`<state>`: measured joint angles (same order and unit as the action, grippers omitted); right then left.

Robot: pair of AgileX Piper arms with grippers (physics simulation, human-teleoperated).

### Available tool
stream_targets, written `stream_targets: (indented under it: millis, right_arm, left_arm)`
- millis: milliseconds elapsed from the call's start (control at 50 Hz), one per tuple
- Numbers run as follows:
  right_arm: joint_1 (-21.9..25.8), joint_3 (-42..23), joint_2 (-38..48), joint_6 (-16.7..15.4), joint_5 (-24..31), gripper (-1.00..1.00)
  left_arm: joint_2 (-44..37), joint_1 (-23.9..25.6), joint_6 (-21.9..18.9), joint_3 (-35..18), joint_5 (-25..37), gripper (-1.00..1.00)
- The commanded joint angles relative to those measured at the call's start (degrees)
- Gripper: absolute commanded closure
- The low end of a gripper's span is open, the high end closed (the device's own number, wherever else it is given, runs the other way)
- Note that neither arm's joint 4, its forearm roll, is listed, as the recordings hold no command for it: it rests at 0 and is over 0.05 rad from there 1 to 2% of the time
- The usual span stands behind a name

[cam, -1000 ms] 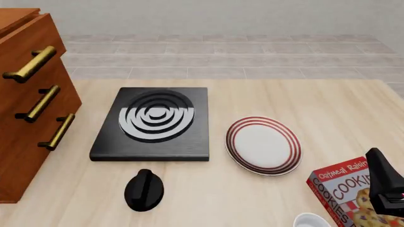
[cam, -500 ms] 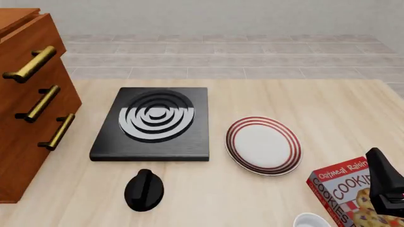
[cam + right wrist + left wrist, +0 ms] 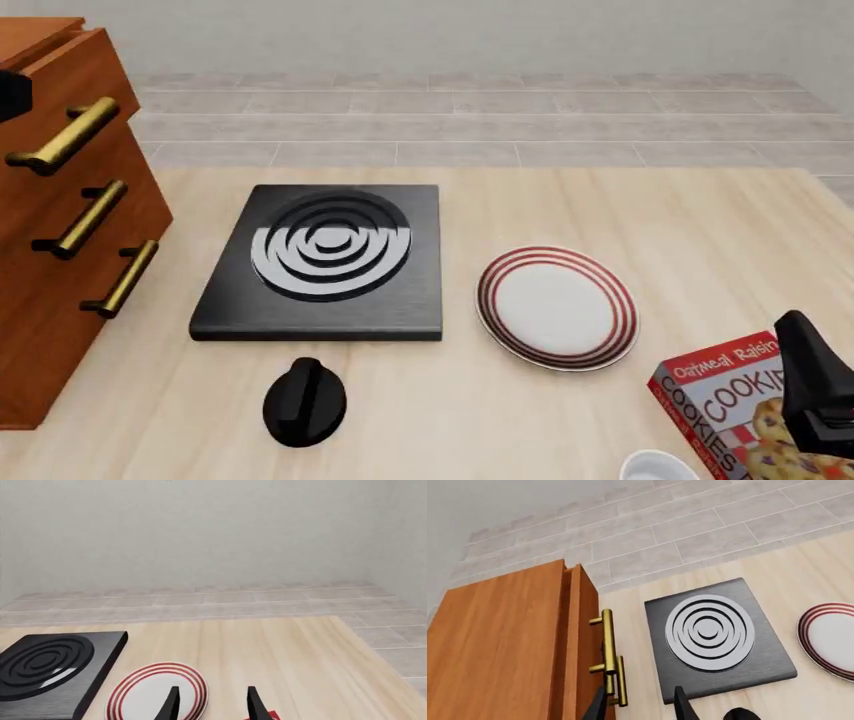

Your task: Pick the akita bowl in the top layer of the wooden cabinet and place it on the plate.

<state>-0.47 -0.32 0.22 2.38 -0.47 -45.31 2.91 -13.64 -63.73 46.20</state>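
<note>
The akita bowl is out of view. The wooden cabinet (image 3: 54,290) stands at the table's left, and its top layer (image 3: 74,75) shows only its wooden front and brass handle (image 3: 60,137). The red-ringed plate (image 3: 557,307) lies bare right of centre. My left gripper (image 3: 639,707) hangs open above the cabinet's front, its fingers on either side of the stacked handles (image 3: 607,645). A dark piece of that arm (image 3: 7,95) shows at the front view's left edge. My right gripper (image 3: 212,704) is open and empty, low at the near right, looking over the plate (image 3: 157,692).
A black stove (image 3: 320,262) with white rings lies between cabinet and plate. A black knob-shaped object (image 3: 304,400) sits in front of it. A red cookie box (image 3: 741,400) and a white cup (image 3: 658,468) stand at the near right by my right arm (image 3: 814,385).
A dark part of my left arm has come into the front view at the left edge, by the cabinet's top. The right arm and the objects have not moved.
</note>
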Motion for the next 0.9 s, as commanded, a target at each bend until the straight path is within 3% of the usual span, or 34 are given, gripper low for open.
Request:
stream_targets:
  millis: [20, 500, 900]
  right_arm:
    - [0.07, -0.11, 0.27, 0.29, -0.28, -1.00]
    - [0.37, -0.09, -0.03, 0.34, 0.12, -1.00]
    - [0.37, -0.12, -0.16, 0.53, 0.30, -1.00]
  left_arm:
    - [-2.58, 0.14, -0.16, -2.71, 4.53, -1.00]
    - [-6.88, -2.14, -3.04, -7.52, 10.84, -1.00]
    - [-13.42, -2.40, -4.29, -15.28, 15.91, -1.00]
